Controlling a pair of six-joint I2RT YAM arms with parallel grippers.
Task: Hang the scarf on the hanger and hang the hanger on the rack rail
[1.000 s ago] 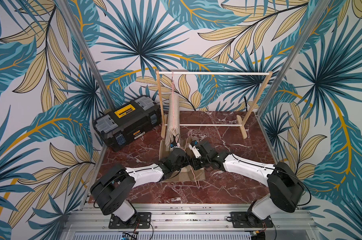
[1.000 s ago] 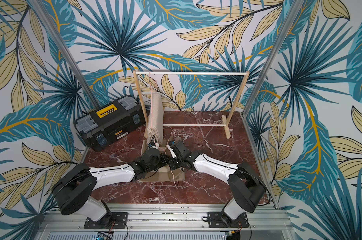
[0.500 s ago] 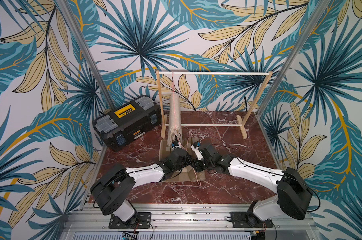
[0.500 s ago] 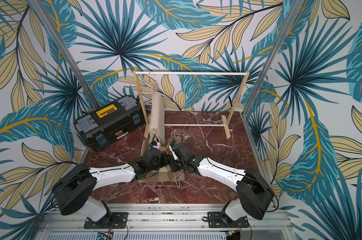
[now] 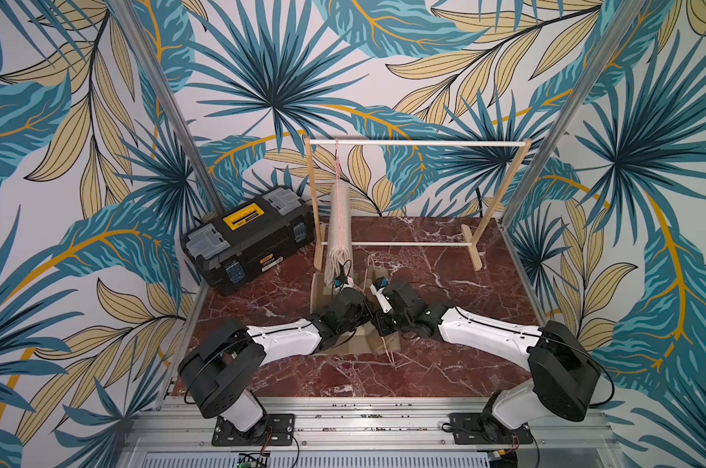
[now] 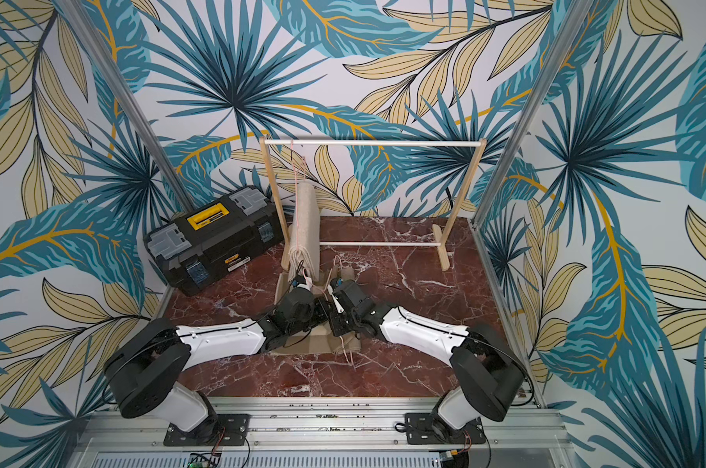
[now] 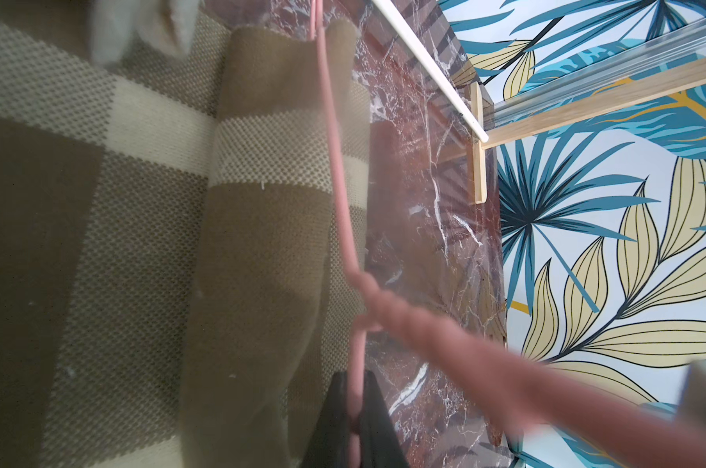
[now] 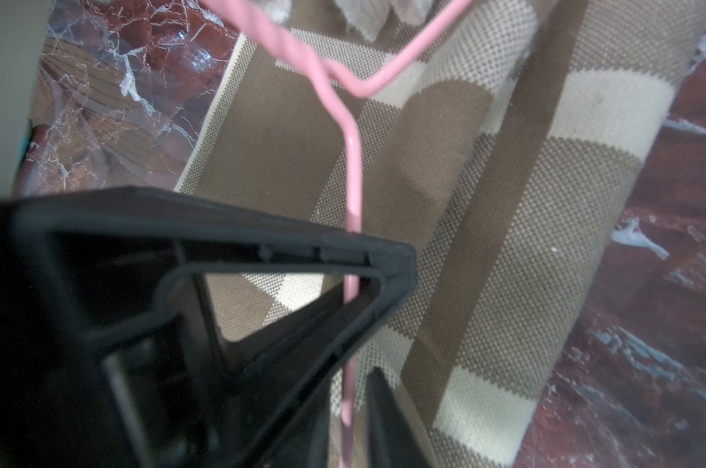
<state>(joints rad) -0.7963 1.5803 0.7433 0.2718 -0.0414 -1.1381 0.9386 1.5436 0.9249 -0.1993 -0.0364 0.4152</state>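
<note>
A brown and cream checked scarf (image 5: 388, 345) (image 6: 350, 345) lies flat on the marble table, filling much of both wrist views (image 7: 140, 243) (image 8: 505, 202). A thin pink wire hanger (image 7: 339, 182) (image 8: 353, 162) is held up above it. My left gripper (image 7: 355, 425) (image 5: 353, 314) is shut on the hanger's wire. My right gripper (image 8: 351, 425) (image 5: 387, 320) sits right beside it, jaws close on either side of the same wire with a sliver of scarf showing between wire and each finger. The left gripper's black finger crosses the right wrist view.
At the back stands a wooden rack (image 5: 416, 143) with another beige scarf (image 5: 339, 227) hanging from its left end on a pink hanger. A black and yellow toolbox (image 5: 250, 239) sits at the back left. Metal posts frame both sides.
The right gripper's jaws have narrowed around the hanger wire and the right arm has shifted slightly. The left arm and its grip look unchanged.
</note>
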